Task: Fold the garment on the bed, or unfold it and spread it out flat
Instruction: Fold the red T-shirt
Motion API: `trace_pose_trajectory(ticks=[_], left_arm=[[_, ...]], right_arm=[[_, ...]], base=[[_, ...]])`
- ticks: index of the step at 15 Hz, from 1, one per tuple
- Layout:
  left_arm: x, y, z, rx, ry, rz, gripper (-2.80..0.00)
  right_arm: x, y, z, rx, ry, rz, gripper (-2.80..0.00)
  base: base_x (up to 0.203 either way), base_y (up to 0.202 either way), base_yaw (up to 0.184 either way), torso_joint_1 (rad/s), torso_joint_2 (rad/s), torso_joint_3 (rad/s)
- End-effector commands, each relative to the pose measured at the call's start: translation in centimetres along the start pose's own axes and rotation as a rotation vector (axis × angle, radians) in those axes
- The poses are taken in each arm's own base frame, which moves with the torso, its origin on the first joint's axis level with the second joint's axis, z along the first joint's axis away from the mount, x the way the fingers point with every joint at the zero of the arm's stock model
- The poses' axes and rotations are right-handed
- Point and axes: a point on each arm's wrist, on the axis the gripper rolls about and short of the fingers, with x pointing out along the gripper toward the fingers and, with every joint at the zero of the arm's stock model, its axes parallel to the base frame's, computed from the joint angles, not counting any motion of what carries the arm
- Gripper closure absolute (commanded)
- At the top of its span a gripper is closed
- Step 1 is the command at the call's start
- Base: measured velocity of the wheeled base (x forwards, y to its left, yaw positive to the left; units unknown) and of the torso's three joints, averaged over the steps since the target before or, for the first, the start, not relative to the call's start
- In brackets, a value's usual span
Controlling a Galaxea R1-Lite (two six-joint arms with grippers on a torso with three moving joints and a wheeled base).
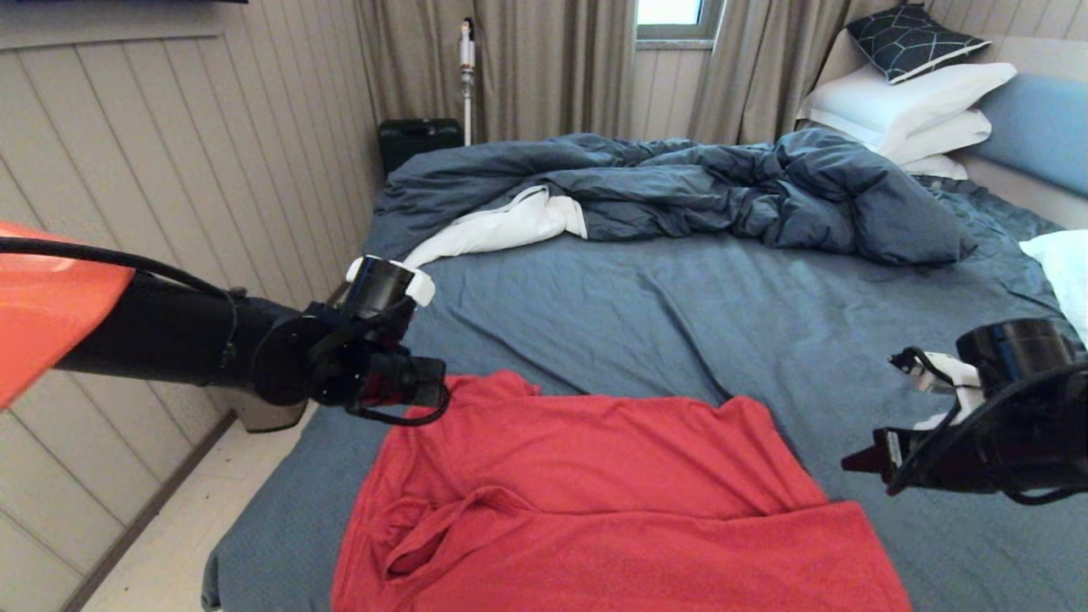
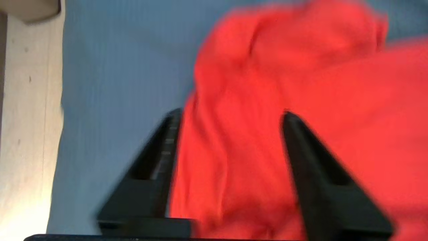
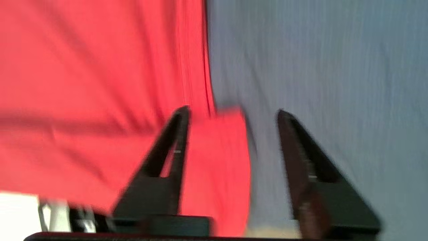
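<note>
The garment (image 1: 612, 501) is lying rumpled on the near part of the bed (image 1: 680, 314), in front of the duvet (image 1: 680, 187). The left gripper (image 2: 230, 115) is hovering at its far left corner, jaws apart and gripping nothing. The right gripper (image 3: 232, 113) is hanging over its right edge, likewise spread and empty.

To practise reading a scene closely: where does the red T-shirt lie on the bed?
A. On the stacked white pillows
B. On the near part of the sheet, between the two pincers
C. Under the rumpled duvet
B: the red T-shirt lies on the bed nearest the camera, between the left pincer and right pincer.
</note>
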Motion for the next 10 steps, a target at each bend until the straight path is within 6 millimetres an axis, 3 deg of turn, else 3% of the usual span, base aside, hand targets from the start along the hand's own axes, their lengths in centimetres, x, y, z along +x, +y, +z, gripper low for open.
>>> trace_pose_trajectory(ticks=[1,5,10], left_arm=[[3.1,-0.4,0.3,-0.003,0.017,0.015,0.00],[5.3,1.2,0.6,-0.029,0.037,0.059,0.00],[5.8,2.5,0.5,-0.072,0.043,0.097,0.00]], right_arm=[[2.1,-0.1,0.6,0.011,0.036,0.006,0.00],[3.7,0.3,2.4,0.042,0.016,0.013,0.00],[7.1,1.3,5.2,0.044,-0.023,-0.023,0.00]], base=[[0.000,0.000,0.000,0.000,0.00,0.000],[0.000,0.000,0.000,0.000,0.00,0.000],[0.000,0.000,0.000,0.000,0.00,0.000]])
